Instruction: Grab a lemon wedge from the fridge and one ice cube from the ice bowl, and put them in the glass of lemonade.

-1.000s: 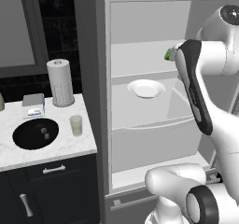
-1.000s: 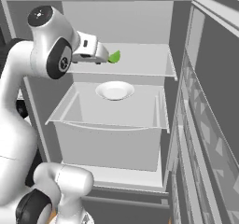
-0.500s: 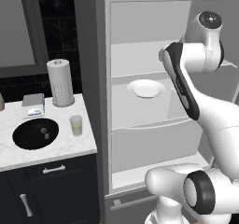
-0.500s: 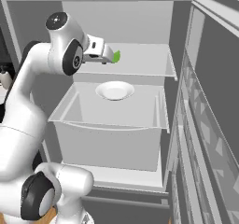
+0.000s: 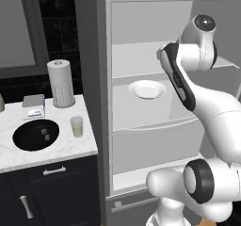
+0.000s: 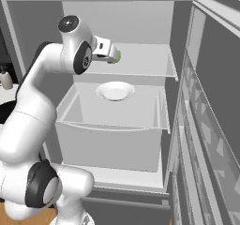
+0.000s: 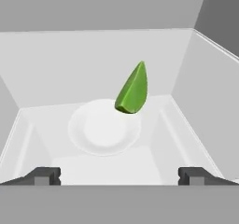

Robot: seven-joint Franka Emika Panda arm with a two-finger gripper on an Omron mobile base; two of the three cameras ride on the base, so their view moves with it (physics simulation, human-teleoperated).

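Reaching into the open fridge, the gripper sat upper left of centre in the right base view, at the end of the white arm. In the hand view the gripper had its jaws wide apart, w/ the two dark fingertips at the bottom L and bottom R corners.

The lemon wedge, small and green, showed near the centre of the hand view, point up, above and btwn the tips, touching neither. In the right base view the lemon wedge was a green speck right at the gripper's tip; whether it touched the gripper there was too small to tell.

Behind and below the wedge in the hand view lay a white plate on a pale shelf. The right base view put the plate below the gripper, w/ a pale drawer in front of it.

In the left base view the arm crossed the R side of the fridge, beside the plate. At lower left, on a marble counter, stood the glass of lemonade, just R of the ice bowl, which held two small cubes. A paper-towel roll stood behind them.
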